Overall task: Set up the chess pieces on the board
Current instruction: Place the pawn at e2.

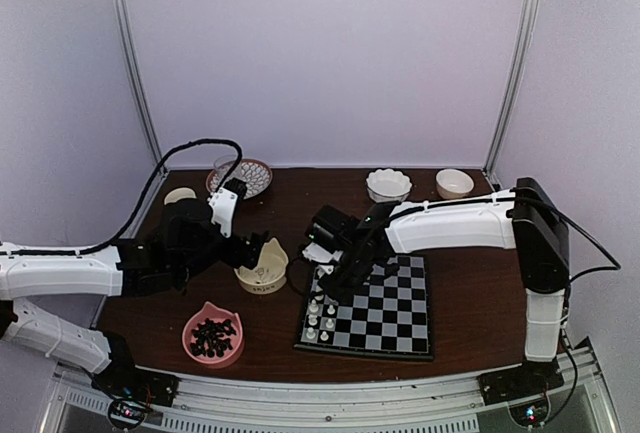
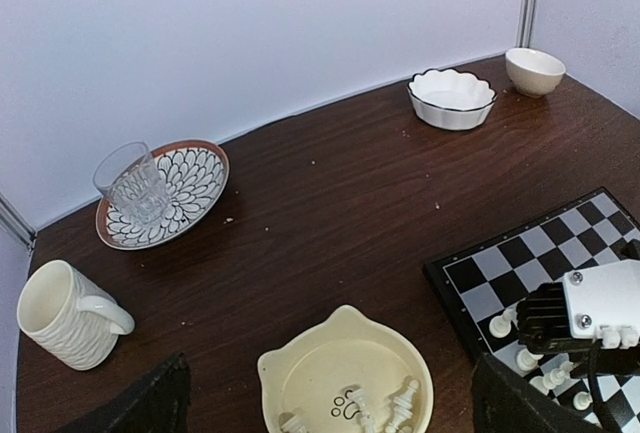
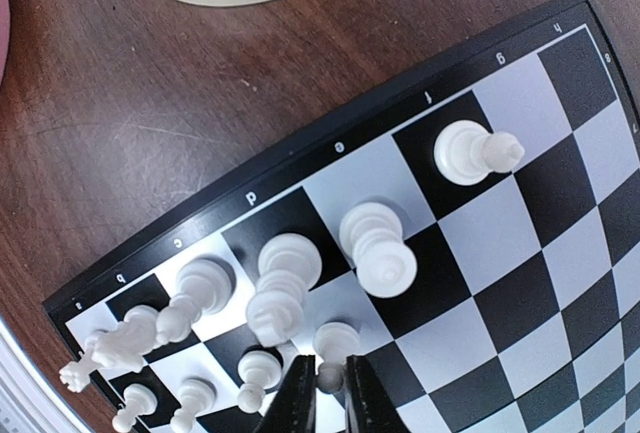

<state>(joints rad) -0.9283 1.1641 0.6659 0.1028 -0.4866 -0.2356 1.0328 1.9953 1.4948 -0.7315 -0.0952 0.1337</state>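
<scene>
The board [image 1: 400, 313] lies at the front centre of the table. Several white chess pieces [image 1: 318, 318] stand along its left edge. In the right wrist view they fill two rows near the lettered border of the board [image 3: 520, 253]. My right gripper [image 3: 322, 368] is opening around the head of a white pawn [image 3: 335, 343] that stands on a square, and it hovers over the board's left side [image 1: 338, 278]. My left gripper [image 2: 330, 408] is open wide above a cream cat-ear bowl [image 2: 345, 373], which holds a few white pieces [image 2: 380, 408].
A pink bowl [image 1: 213, 335] of black pieces sits at the front left. At the back are a patterned plate [image 2: 195, 178] with a glass [image 2: 135, 185], a ribbed mug [image 2: 65, 315], a scalloped white bowl [image 2: 452, 98] and a small bowl [image 2: 534, 70].
</scene>
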